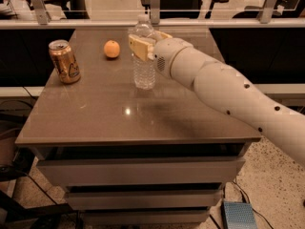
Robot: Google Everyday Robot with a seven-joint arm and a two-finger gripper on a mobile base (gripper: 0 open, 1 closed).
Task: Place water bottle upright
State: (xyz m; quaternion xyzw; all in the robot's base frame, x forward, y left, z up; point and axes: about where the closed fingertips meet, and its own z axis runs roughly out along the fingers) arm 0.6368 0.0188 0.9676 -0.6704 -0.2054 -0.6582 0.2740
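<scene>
The water bottle [144, 70] is clear ribbed plastic and stands upright on the brown table [119, 113], back of centre. Its white cap is near the top of the view. My gripper [146, 42] reaches in from the right on a white arm. Its tan fingers [138, 46] are closed around the bottle's upper part, one in front and one behind. The bottle's base touches or sits very near the tabletop.
A gold drink can [64, 61] stands at the table's back left. An orange [112, 48] lies between the can and the bottle. A glass partition with a rail [95, 24] runs behind the table. Drawers sit under the tabletop.
</scene>
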